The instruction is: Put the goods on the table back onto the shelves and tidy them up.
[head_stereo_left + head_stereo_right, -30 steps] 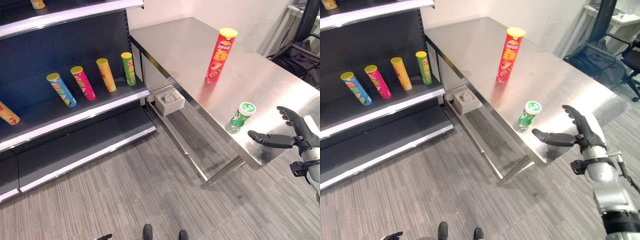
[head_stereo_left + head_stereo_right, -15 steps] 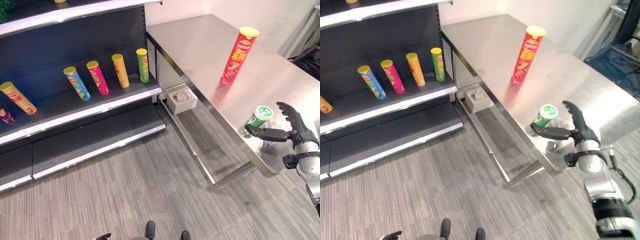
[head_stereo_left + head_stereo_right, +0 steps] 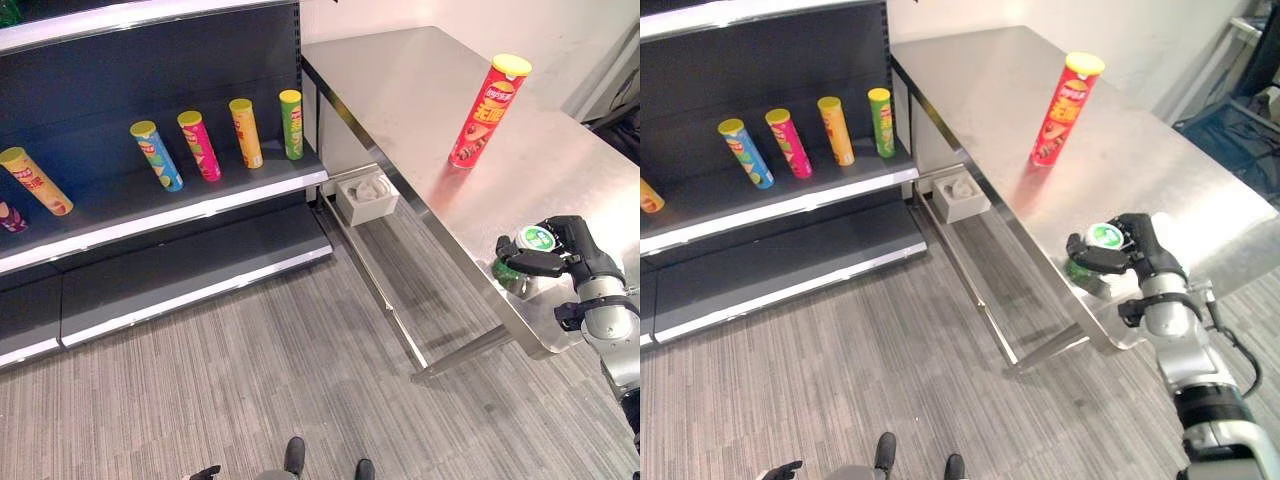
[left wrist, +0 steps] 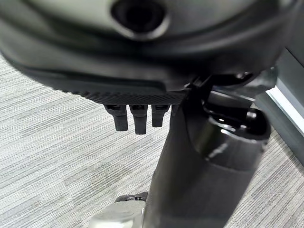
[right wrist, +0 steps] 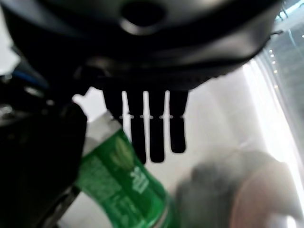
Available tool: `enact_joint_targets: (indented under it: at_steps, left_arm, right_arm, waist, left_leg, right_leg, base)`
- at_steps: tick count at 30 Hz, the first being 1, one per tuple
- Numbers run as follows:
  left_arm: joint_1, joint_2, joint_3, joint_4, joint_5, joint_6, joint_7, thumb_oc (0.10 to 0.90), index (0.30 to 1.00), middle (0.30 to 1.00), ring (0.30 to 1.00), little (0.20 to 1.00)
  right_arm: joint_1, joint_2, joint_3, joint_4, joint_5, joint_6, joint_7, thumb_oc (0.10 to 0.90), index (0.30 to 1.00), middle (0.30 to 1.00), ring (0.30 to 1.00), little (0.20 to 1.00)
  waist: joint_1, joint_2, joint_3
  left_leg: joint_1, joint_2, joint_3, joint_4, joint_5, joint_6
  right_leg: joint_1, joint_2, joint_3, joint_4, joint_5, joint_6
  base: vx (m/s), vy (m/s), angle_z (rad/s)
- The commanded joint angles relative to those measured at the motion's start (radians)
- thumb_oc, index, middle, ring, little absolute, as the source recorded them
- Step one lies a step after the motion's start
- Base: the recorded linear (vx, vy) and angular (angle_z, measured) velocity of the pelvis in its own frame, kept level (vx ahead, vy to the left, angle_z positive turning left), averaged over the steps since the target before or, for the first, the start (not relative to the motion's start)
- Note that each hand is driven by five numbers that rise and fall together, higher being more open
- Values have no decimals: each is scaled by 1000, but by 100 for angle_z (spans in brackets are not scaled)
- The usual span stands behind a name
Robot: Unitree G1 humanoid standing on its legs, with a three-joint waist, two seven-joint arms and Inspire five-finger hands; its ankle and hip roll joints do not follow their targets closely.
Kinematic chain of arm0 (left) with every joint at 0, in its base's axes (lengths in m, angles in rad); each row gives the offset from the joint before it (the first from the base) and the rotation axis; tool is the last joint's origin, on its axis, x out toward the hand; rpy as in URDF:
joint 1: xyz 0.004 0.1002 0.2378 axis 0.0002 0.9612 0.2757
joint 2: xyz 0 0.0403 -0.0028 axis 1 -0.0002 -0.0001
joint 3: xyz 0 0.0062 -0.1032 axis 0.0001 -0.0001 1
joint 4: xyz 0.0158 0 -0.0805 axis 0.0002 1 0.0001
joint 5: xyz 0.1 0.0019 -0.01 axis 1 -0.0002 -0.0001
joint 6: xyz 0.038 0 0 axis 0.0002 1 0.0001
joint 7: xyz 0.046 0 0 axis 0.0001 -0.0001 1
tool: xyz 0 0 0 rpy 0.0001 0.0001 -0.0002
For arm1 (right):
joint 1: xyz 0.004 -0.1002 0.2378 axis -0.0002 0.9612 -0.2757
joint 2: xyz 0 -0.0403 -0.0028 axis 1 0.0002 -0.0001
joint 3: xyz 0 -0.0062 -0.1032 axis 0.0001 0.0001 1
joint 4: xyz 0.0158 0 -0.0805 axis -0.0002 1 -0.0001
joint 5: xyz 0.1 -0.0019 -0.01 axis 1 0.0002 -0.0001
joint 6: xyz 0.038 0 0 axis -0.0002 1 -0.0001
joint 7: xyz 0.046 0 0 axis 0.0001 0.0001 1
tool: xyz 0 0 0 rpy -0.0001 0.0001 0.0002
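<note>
Now, right robot hand [image 3: 566,252]: thumb and fingers curled round the green can [image 3: 1090,252].
Green can: upright at the near edge of the steel surface [image 3: 420,90].
Left robot hand [image 4: 137,116]: fingers hang relaxed over the carpet.
Red tube [image 3: 486,111]: upright farther back on the surface, well apart from the can.
Shelf [image 3: 190,200]: yellow, blue, pink, orange and green tubes stand in a row.

My steel table [image 3: 400,80] carries a red can [image 3: 487,110] and a green can [image 3: 1092,252] near its edge.
</note>
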Motion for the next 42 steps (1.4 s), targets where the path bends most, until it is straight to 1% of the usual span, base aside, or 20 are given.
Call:
enact_joint_targets:
  at_steps: [1, 11, 12, 17, 19, 20, 22, 24, 25, 26, 28, 30, 31, 34, 35, 37, 39, 40, 41, 42]
  left_arm:
    - [-31, 61, -15, 17, -7, -14, 38, 800, 900, 900, 900, 900]
    - [-33, 69, 5, -6, -7, -13, 33, 800, 900, 900, 900, 900]
    - [-33, 74, 6, -20, -14, -16, 27, 800, 900, 900, 900, 900]
    - [-36, 81, 2, -48, -38, -22, 17, 800, 900, 900, 900, 900]
    - [-44, 88, 0, -64, -51, -27, 12, 800, 900, 900, 900, 900]
    - [-58, 87, -6, -80, -65, -29, 4, 800, 900, 900, 900, 900]
    - [-62, 86, -12, -74, -64, -31, 4, 800, 900, 900, 900, 900]
    - [-69, 88, -13, -62, -57, -27, 6, 800, 900, 900, 900, 900]
    - [-68, 89, -12, -62, -57, -24, 6, 800, 900, 900, 900, 900]
    - [-65, 84, -8, -51, -47, -22, 5, 800, 900, 900, 900, 900]
    - [-66, 95, -21, -47, -15, -20, 8, 800, 900, 900, 900, 900]
    - [-66, 101, -19, -48, -10, -18, 9, 800, 900, 900, 900, 900]
    - [-70, 116, -18, -50, 5, -13, 13, 800, 900, 900, 900, 900]
    - [-74, 145, -11, -53, 14, -10, 23, 800, 900, 900, 900, 900]
    - [-72, 152, -5, -59, 13, -8, 22, 800, 900, 900, 900, 900]
    - [-81, 169, 1, -62, 5, -13, 21, 800, 900, 900, 900, 900]
    - [-81, 172, 4, -63, 4, -13, 21, 800, 900, 900, 900, 900]
    - [-83, 172, 5, -57, 3, -12, 18, 800, 900, 900, 900, 900]
    - [-84, 164, 13, -42, 0, -7, 16, 800, 900, 900, 900, 900]
    - [-80, 160, 15, -43, 2, -7, 19, 800, 900, 900, 900, 900]
  right_arm:
    - [-76, -107, -99, -89, 1, -43, -64, 400, 300, 300, 300, 300]
    - [-21, -179, -222, -241, 76, -77, -44, 400, 300, 300, 300, 300]
    - [-34, -214, -231, -285, 124, -98, -20, 400, 300, 300, 300, 300]
    - [-93, -260, -211, -335, 181, -123, 3, 400, 300, 300, 300, 300]
    - [-123, -286, -216, -352, 201, -132, 2, 400, 300, 300, 300, 300]
    - [-152, -329, -222, -359, 214, -131, -2, 400, 300, 300, 300, 300]
    - [-166, -335, -217, -353, 217, -129, -8, 400, 300, 300, 300, 300]
    - [-148, -337, -236, -351, 216, -116, -14, 400, 300, 300, 300, 300]
    - [-130, -335, -251, -356, 212, -109, -16, 400, 300, 300, 300, 300]
    - [-119, -320, -261, -355, 202, -99, -20, 400, 300, 300, 300, 300]
    - [-119, -289, -262, -353, 175, -78, -31, 400, 300, 300, 300, 300]
    - [-130, -282, -248, -353, 172, -75, -34, 400, 300, 300, 300, 300]
    - [-138, -280, -244, -354, 161, -71, -42, 400, 300, 300, 300, 300]
    - [-191, -288, -209, -365, 156, -74, -57, 400, 300, 300, 300, 300]
    - [-198, -291, -197, -368, 153, -73, -54, 400, 300, 300, 300, 300]
    - [-228, -327, -182, -358, 170, -78, -50, 400, 300, 300, 300, 300]
    - [-271, -338, -150, -347, 180, -84, -54, 400, 300, 300, 300, 300]
    - [-301, -344, -125, -343, 187, -91, -55, 400, 300, 300, 300, 300]
    - [-354, -366, -83, -326, 204, -99, -59, 400, 300, 300, 300, 300]
    - [-384, -373, -54, -325, 207, -101, -60, 400, 300, 300, 300, 300]
  waist:
    - [28, -33, -50]
    - [19, -43, -55]
    - [25, -53, -52]
    - [39, -67, -34]
    - [45, -79, -10]
    - [50, -82, 8]
    - [53, -85, 10]
    - [44, -86, -6]
    - [40, -81, -13]
    - [36, -54, -39]
    - [39, -46, -67]
    - [41, -50, -65]
    - [40, -48, -64]
    - [42, -50, -49]
    - [38, -47, -43]
    - [25, -48, -38]
    - [25, -49, -32]
    - [22, -55, -26]
    - [2, -66, -11]
    - [3, -69, -8]
  left_leg:
    - [47, 38, 22, 5, -106, -55]
    - [57, 53, 7, 5, -106, -65]
    - [48, 63, -6, 5, -96, -73]
    - [23, 72, -40, 5, -71, -80]
    - [-33, 65, -52, 67, -71, -88]
    - [-104, 84, -31, 107, -59, -105]
    - [-125, 104, -22, 94, -41, -110]
    - [-163, 160, 24, 16, -27, -120]
    - [-172, 174, 50, 8, -23, -123]
    - [-152, 186, 66, 5, -8, -128]
    - [-103, 119, 75, 5, -21, -103]
    - [-93, 100, 84, 5, -31, -91]
    - [-75, 65, 97, 5, -52, -68]
    - [-59, 33, 117, 5, -71, -44]
    - [-48, 28, 114, 5, -79, -40]
    - [-33, 13, 102, 5, -88, -32]
    - [-25, 9, 102, 5, -95, -31]
    - [-14, 0, 99, 5, -105, -28]
    - [25, -31, 74, 5, -120, -17]
    - [37, -37, 67, 5, -123, -14]
  right_leg:
    - [-7, -38, -2, 14, 3, 65]
    - [3, -21, -5, 14, -11, 55]
    - [0, -11, -10, 14, -14, 49]
    - [-6, 6, -24, 14, -23, 36]
    - [-8, -2, -38, 14, -22, 32]
    - [-10, -20, -90, 14, -20, 38]
    - [-10, -30, -103, 14, -19, 46]
    - [-13, -57, -117, 14, -42, 62]
    - [-11, -64, -122, 14, -49, 67]
    - [0, -71, -126, 14, -51, 77]
    - [20, -155, -118, 20, -22, 112]
    - [14, -181, -106, 42, -13, 119]
    - [-11, -233, -93, 112, 18, 129]
    - [-66, -269, -73, 204, 80, 128]
    - [-83, -252, -46, 233, 71, 119]
    - [-141, -150, 8, 184, 42, 99]
    - [-151, -123, -2, 146, 55, 95]
    - [-190, -84, -15, 98, 79, 94]
    - [-253, -9, -10, 20, 133, 111]
    - [-248, -3, -14, 16, 137, 111]
  base:
    - [0, 0, 0]
    - [-12, -50, 2]
    - [-41, -109, 8]
    - [-58, -90, 30]
    - [-136, -22, 51]
    - [-131, 93, 58]
    - [-22, 134, 73]
    - [100, 239, 55]
    - [195, 359, 32]
    - [269, 525, 28]
    - [300, 632, -2]
    - [105, 332, 2]
    - [47, 331, 23]
    - [40, 282, -6]
    - [85, 276, -19]
    - [123, 133, -9]
    - [86, 25, -8]
    - [213, 49, -13]
    - [262, 57, -12]
    - [251, 48, 13]
